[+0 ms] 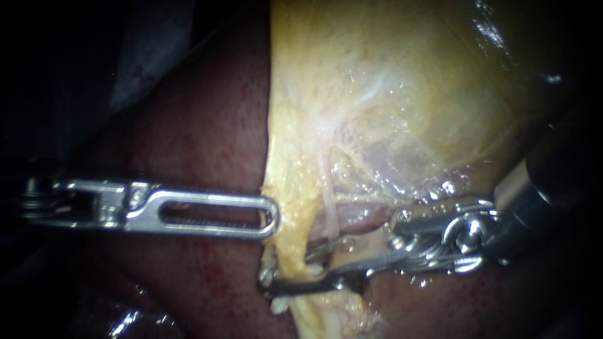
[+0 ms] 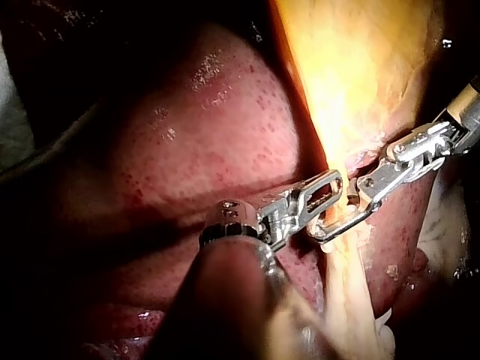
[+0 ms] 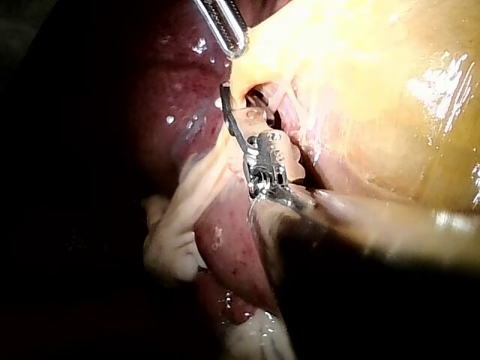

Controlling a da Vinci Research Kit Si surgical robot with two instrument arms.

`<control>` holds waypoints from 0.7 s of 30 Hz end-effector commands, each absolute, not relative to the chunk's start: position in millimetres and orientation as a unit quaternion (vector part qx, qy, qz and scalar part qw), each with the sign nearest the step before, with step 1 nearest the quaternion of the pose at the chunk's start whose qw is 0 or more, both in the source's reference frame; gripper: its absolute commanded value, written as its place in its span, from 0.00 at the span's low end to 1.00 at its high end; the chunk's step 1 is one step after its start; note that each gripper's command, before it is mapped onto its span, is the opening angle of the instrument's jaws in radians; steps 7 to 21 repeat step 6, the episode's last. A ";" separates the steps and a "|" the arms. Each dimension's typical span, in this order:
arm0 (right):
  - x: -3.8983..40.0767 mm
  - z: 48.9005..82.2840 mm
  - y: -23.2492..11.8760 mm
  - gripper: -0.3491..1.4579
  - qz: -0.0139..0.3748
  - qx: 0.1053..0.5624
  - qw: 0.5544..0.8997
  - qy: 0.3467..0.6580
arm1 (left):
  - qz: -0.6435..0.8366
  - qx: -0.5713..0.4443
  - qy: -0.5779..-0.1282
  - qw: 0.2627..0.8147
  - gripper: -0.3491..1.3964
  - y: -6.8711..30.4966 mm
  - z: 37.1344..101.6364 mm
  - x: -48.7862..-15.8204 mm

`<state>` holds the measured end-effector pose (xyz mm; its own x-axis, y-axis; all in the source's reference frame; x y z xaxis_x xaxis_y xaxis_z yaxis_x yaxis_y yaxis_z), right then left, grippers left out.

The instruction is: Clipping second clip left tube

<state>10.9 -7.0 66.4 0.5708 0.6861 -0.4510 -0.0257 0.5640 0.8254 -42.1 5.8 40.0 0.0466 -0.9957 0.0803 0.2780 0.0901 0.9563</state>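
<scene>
My right instrument (image 1: 314, 260) comes in from the right with its jaws open. The long lower jaw passes across the front of a yellow tissue strand (image 1: 292, 245) that hangs below the gallbladder (image 1: 402, 81). A pale pink tube (image 1: 358, 216) lies in the gap next to the upper jaw. I cannot tell which tube it is. My left instrument (image 1: 271, 216) comes in level from the left, its slotted jaws shut, the tip against the edge of the yellow tissue. In the left wrist view the left instrument (image 2: 335, 182) sits just above the right instrument (image 2: 337, 221). In the right wrist view the right instrument (image 3: 234, 112) straddles the strand.
Dark red liver (image 1: 207, 132) fills the left and lower parts around both instruments. Pale fatty strands (image 3: 176, 232) hang beside the right instrument's shaft. The left instrument's tip (image 3: 232, 34) is just ahead of the right jaws.
</scene>
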 end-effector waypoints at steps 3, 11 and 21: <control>10.8 66.4 -7.0 0.00 0.226 0.409 0.786 0.404 | -0.534 0.412 -0.436 0.595 0.00 5.8 40.1 -42.2; 10.6 66.5 -7.0 0.00 0.226 0.409 0.786 0.404 | -0.534 0.412 -0.436 0.595 0.00 5.9 40.1 -42.3; 10.6 66.5 -7.0 0.00 0.226 0.409 0.786 0.404 | -0.534 0.412 -0.436 0.595 0.00 5.9 40.1 -42.3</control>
